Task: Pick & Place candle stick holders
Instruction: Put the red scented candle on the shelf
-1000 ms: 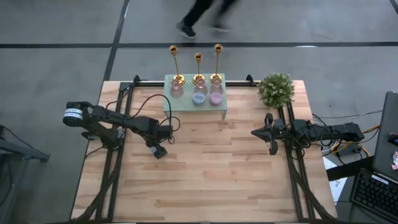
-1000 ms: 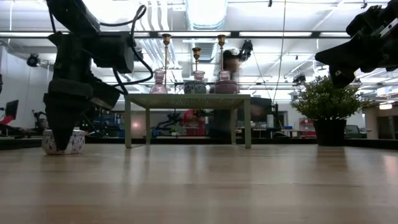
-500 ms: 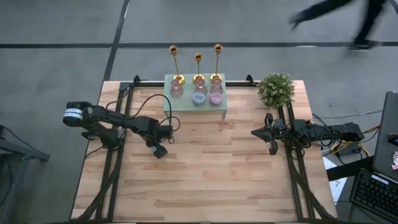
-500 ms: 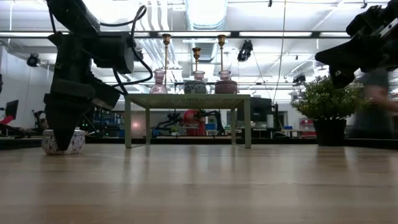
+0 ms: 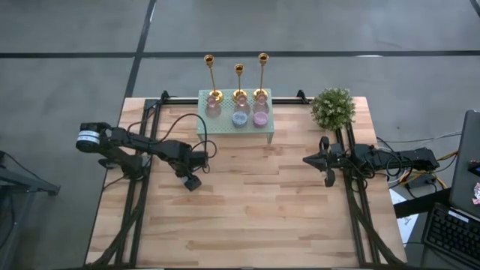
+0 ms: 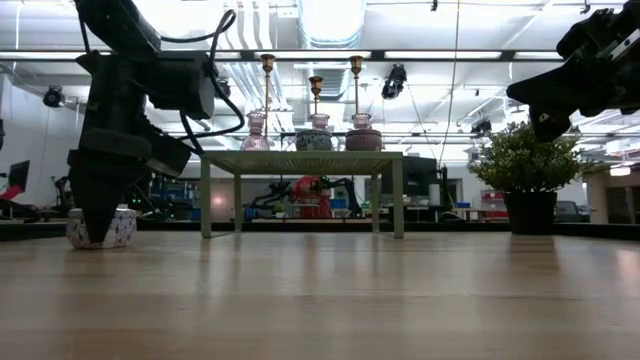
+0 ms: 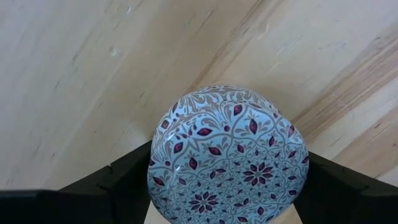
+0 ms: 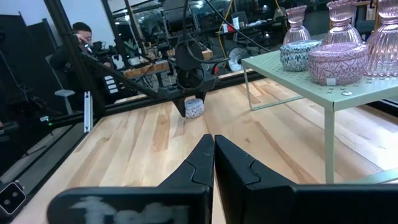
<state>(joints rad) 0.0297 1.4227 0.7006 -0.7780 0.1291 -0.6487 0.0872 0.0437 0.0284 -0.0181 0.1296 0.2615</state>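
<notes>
Three gold candle stick holders (image 5: pixel 239 79) stand by their round bases at the far edge of a small green table (image 5: pixel 225 129). They rise behind glass vases (image 6: pixel 312 130) in the low view. My left gripper (image 5: pixel 193 182) points down over a round patterned jar (image 7: pixel 230 155) on the wooden table, left of the green table. It is shut on that jar. My right gripper (image 5: pixel 328 161) hangs level at the table's right side, shut (image 8: pixel 213 162) and empty. My left gripper comes at the patterned jar from above, pointing down. One finger (image 7: pixel 127 177) lies against one side of the jar's round wall (image 7: pixel 155 168), and the other finger (image 7: pixel 329 183) against the opposite side. The jar stands upright with its bottom on the wooden table (image 6: pixel 120 228).
The green table also carries pink glass vases (image 8: pixel 344 12), a blue patterned jar (image 8: pixel 298 55) and a pink jar (image 8: pixel 336 62). A potted plant (image 5: pixel 333 107) stands at the far right. Bare wood (image 5: pixel 255 210) fills the middle and near part of the table.
A person has walked past beyond the table's far edge, from left to right, and has left the high view. Both arms and everything on the table stay in place.
</notes>
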